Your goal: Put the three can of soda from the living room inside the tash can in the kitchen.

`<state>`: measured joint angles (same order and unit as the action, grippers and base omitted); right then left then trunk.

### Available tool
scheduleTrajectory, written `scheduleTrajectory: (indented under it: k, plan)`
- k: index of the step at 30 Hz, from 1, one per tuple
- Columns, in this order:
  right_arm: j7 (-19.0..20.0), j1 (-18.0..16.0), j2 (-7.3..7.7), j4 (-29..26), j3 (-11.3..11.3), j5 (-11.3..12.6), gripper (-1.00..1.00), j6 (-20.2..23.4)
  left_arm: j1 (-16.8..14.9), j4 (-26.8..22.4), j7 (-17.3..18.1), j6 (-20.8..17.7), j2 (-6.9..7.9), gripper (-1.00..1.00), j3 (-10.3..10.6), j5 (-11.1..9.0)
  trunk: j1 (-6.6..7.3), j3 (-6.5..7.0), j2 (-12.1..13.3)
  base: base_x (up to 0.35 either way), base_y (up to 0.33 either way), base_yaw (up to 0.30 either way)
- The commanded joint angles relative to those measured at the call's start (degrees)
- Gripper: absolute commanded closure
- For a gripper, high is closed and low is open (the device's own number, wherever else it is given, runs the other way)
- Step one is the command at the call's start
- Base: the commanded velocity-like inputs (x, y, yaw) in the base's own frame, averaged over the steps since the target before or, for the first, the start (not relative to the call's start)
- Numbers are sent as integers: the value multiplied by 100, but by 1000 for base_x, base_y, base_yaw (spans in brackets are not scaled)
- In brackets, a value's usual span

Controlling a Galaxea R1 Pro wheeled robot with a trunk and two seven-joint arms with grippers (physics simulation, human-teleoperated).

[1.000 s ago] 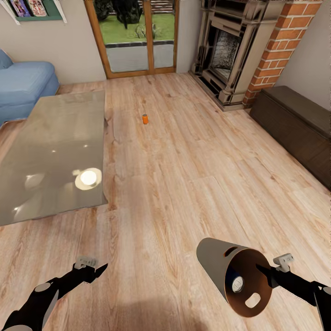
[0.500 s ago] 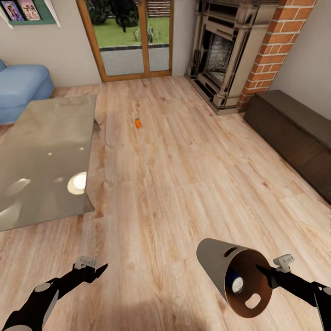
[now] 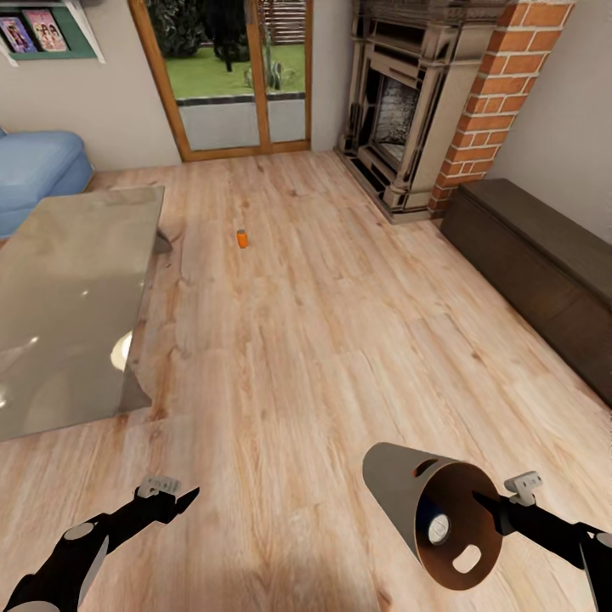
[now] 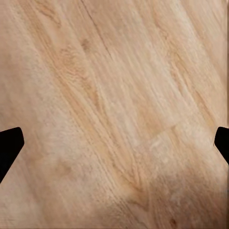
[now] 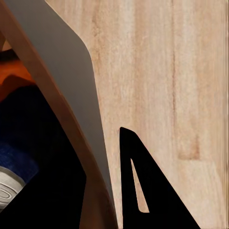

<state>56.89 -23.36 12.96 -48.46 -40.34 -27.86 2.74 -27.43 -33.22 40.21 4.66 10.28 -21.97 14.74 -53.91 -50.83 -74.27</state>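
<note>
Right pincer [image 3: 486, 503] clamped on rim of tilted grey tapered bucket [image 3: 399, 484], dark blue can [image 3: 435, 524] inside | left pincer [image 3: 189, 493] apart, empty | small orange can [image 3: 242, 239] upright on light wood plank floor [image 3: 340, 340], near large glass table [image 3: 59, 289]

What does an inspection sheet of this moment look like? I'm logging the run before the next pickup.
Surface: light wood plank floor, bare around both arms.
Job's things: trash can held tipped on its side by the right gripper, dark blue can inside; orange can upright on the floor to the right of the glass table.
Clutter: nothing seen.
Grippers: left gripper open, empty, over the floor; right shut on the can's rim.
Cables: nothing seen.
Surroundings: blue sofa, glass doors, fireplace, dark bench.
</note>
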Motion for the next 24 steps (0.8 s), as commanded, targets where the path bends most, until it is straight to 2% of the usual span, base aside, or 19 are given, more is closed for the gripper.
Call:
scheduleTrajectory:
  k: [1,15,24]
  plan:
    - [15,-2,1,18,3,28,100,6,-1,0,0,0,0,-100,0,-2,0,10,0,193,-281,56]
    - [6,-2,-1,73,7,28,100,-8,-2,0,-4,-3,0,-100,0,1,0,129,0,221,-257,106]
    - [-180,-2,-4,76,8,27,100,-9,-1,1,-5,-8,0,-100,0,2,0,143,0,247,-235,27]
